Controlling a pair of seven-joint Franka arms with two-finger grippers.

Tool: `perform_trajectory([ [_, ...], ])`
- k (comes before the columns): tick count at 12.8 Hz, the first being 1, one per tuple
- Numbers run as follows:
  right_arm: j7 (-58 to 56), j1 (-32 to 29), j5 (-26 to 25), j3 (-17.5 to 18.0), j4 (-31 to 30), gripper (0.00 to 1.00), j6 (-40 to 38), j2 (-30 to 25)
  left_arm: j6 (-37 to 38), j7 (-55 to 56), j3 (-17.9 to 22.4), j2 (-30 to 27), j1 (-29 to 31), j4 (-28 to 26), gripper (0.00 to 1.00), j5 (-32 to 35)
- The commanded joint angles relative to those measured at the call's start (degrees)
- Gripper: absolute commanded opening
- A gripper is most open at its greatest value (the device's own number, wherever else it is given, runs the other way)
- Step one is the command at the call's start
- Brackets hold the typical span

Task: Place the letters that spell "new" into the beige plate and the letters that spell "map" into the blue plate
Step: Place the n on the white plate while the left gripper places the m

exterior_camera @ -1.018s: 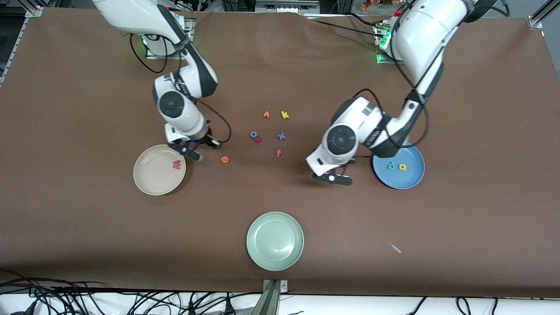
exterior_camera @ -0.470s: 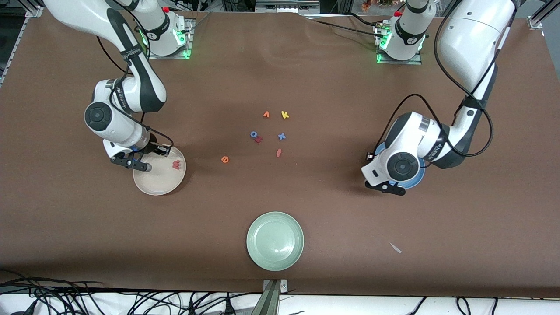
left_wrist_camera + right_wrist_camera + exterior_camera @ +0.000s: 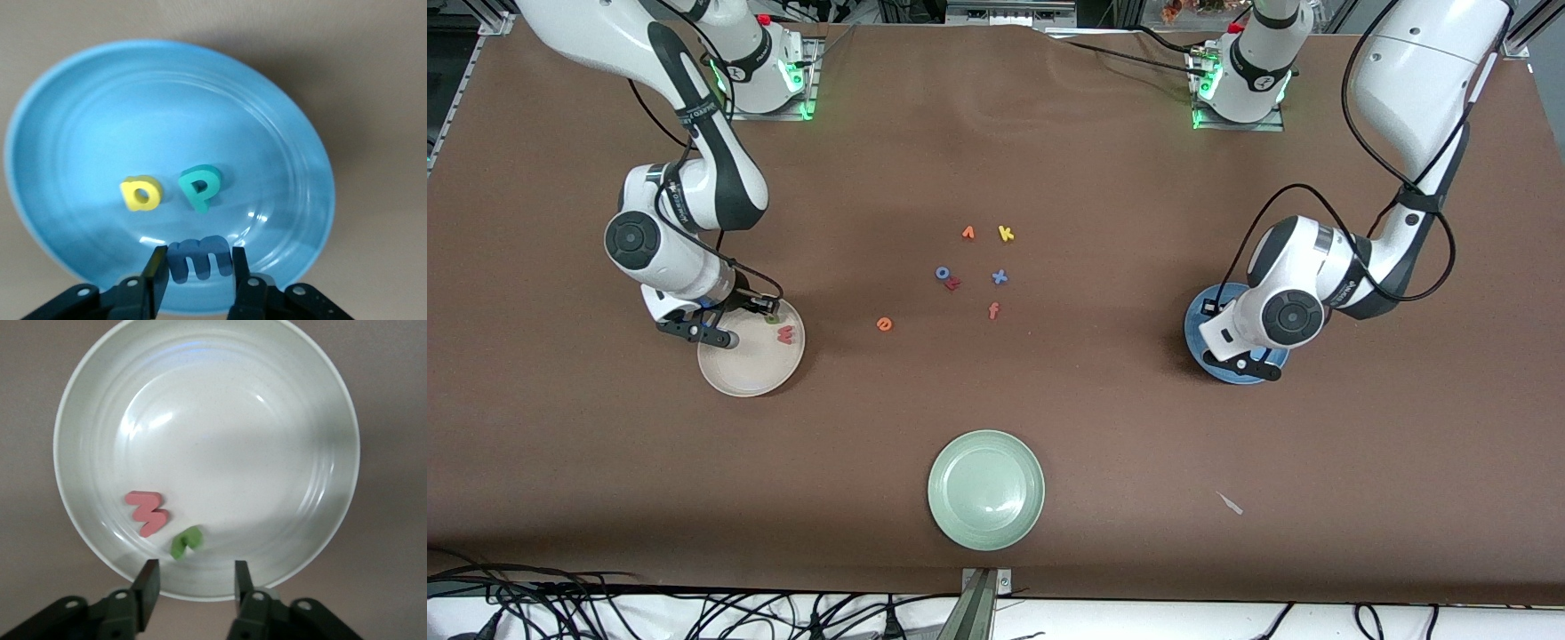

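Observation:
The beige plate (image 3: 751,369) holds the pinkish-red w (image 3: 784,334) and the green n (image 3: 772,317). My right gripper (image 3: 704,334) hangs open over that plate's rim, nothing between its fingers. In the right wrist view the n (image 3: 185,542) lies beside the w (image 3: 147,513), just off my right gripper (image 3: 192,577). The orange e (image 3: 884,324) lies on the table. My left gripper (image 3: 1245,363) is over the blue plate (image 3: 1193,322), opening with the blue m (image 3: 200,257) between its fingers. The yellow a (image 3: 141,193) and teal p (image 3: 200,188) lie in the blue plate (image 3: 80,120).
A pale green plate (image 3: 986,524) sits near the front edge. Mid-table lie an orange v (image 3: 967,233), yellow k (image 3: 1006,234), blue o (image 3: 942,273), a red letter (image 3: 952,284), blue x (image 3: 1000,276) and red f (image 3: 993,310).
My right arm swung over the beige plate, opened, and the green n dropped in beside the w. My left arm carried the blue m from mid-table to over the blue plate.

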State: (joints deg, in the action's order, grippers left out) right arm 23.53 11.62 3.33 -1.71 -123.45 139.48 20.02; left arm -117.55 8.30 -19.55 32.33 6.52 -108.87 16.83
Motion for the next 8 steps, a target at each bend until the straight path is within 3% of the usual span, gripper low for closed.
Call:
perform_trajectory([
  [1, 6.8, 0.2, 0.5, 3.1, 1.6, 0.61, -0.2, 0.3, -1.6, -0.7, -0.7, -2.7, 1.3, -3.0, 1.0, 1.9],
  [5, 20.5, 6.4, 0.7, 4.8, 9.2, 0.61, -0.1, 5.3, 1.7, -1.4, -1.2, -8.0, 1.2, 0.0, 1.0, 0.9],
  [8, 29.0, 9.7, 0.6, 4.8, 16.1, 0.61, 0.2, 11.0, 12.1, -1.6, -1.6, -10.5, 0.4, 11.2, 1.0, -2.2],
])
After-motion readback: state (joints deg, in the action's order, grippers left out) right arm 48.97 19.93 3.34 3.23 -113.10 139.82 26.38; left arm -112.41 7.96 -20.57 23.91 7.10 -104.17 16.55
